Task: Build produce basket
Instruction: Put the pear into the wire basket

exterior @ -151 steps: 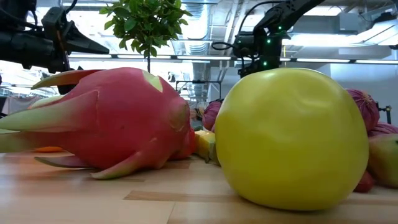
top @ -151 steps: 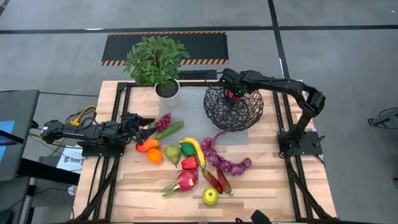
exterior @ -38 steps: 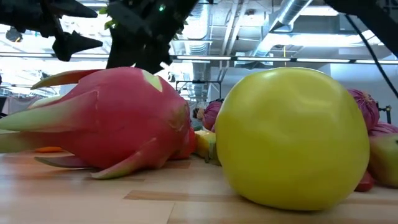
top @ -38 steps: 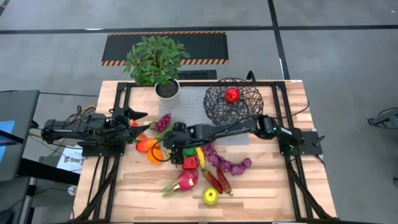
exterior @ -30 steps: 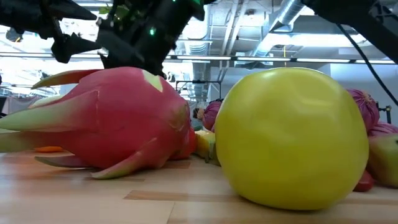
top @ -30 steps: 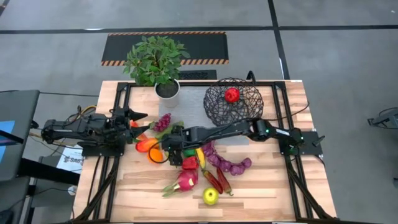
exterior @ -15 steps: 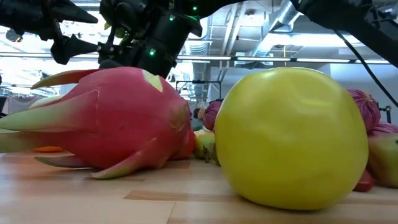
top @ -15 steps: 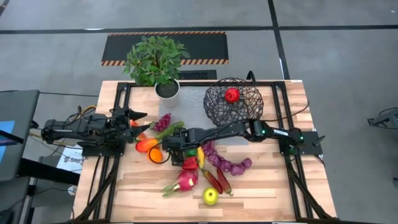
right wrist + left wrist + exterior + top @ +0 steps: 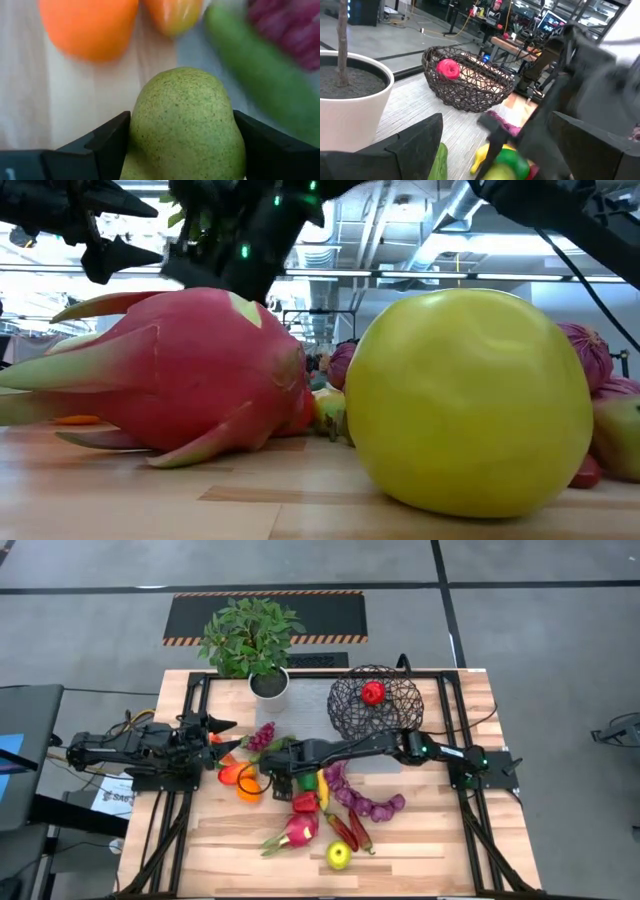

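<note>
Inside the basket (image 9: 375, 710) sits one red fruit (image 9: 373, 692) (right claw (image 9: 180, 145) straddles a pear (image 9: 185, 120), grip unclear).

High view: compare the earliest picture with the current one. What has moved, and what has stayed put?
The right gripper left the basket, where a red fruit now lies, and swung across to the produce pile; its fingers now straddle the green pear, closing in. The left gripper pulled back slightly, open. The potted plant and yellow apple stayed.

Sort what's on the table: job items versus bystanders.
Job items: wire basket holding one red fruit; green pear between the right gripper's fingers; banana; yellow apple; dragon fruit.
Bystanders: potted plant; left gripper, waiting open.
</note>
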You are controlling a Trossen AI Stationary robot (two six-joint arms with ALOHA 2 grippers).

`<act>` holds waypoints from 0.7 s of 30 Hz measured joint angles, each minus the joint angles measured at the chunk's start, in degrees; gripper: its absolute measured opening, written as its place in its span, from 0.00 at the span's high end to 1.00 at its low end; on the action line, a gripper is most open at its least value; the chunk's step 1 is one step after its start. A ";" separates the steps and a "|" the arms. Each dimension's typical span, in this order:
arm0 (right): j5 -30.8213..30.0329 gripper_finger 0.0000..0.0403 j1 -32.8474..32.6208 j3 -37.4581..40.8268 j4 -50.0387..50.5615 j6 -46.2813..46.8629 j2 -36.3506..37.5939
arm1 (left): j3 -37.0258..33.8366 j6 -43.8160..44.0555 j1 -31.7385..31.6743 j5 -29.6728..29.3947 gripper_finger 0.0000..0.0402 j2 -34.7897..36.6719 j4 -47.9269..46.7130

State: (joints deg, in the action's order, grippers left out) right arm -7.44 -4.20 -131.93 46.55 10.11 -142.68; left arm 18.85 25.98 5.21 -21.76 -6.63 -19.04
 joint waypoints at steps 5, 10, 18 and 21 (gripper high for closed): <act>-0.30 0.23 0.41 -0.57 2.06 1.10 6.28 | 0.00 0.21 0.00 -0.04 0.12 0.01 -0.07; -5.60 0.23 0.54 -0.49 9.52 1.94 12.31 | 0.00 1.69 0.00 -0.05 0.12 0.02 -0.11; -17.08 0.23 3.43 -0.51 28.65 4.24 21.89 | 0.00 2.73 0.00 0.09 0.12 0.02 -0.77; -18.49 0.23 6.16 -0.53 35.13 4.89 25.44 | 0.00 3.22 0.00 0.10 0.12 0.02 -0.85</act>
State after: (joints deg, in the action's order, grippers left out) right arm -25.93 1.96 -132.46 81.68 15.00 -117.24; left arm 18.85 29.20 5.21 -21.66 -6.61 -19.89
